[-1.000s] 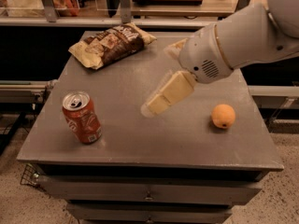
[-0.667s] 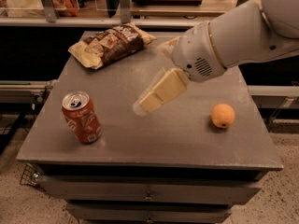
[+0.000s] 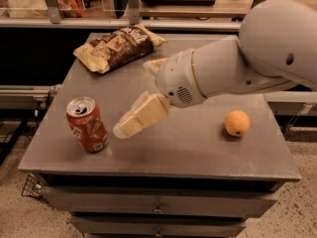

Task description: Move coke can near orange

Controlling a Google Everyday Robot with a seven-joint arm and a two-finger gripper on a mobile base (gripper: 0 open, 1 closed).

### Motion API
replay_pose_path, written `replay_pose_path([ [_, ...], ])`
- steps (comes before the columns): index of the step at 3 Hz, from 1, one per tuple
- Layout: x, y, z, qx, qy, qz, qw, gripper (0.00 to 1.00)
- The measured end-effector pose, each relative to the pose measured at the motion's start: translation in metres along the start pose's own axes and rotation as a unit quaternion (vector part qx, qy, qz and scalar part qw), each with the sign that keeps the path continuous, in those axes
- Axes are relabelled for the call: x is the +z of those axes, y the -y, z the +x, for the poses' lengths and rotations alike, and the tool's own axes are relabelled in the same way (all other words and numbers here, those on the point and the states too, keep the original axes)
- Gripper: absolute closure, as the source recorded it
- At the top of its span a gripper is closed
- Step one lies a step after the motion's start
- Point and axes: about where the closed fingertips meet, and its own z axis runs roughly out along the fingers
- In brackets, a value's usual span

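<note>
The coke can (image 3: 87, 124) stands upright near the front left of the grey table (image 3: 188, 152); it is red-orange with a silver top. The orange (image 3: 237, 123) lies on the table's right side, far from the can. My gripper (image 3: 132, 100) hangs over the table's middle, just right of the can and not touching it. It is open and empty. One cream finger (image 3: 139, 117) points down-left toward the can, and the other finger (image 3: 152, 66) shows behind the wrist.
A brown and cream chip bag (image 3: 116, 46) lies at the back left of the table. My large white arm (image 3: 257, 58) spans the right half above the table. Drawers sit under the tabletop, and a shelf runs behind it.
My gripper has moved left and forward, closer to the coke can. The can, orange and chip bag have not moved.
</note>
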Motion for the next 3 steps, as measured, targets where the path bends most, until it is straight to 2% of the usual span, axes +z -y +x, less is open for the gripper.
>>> replay_pose_path([
  [1,0.037,-0.007,-0.004,0.003,0.036,-0.007,0.9993,0.00],
  [3,0.099,-0.019,-0.010,0.020,0.089,-0.022,0.9956,0.00],
])
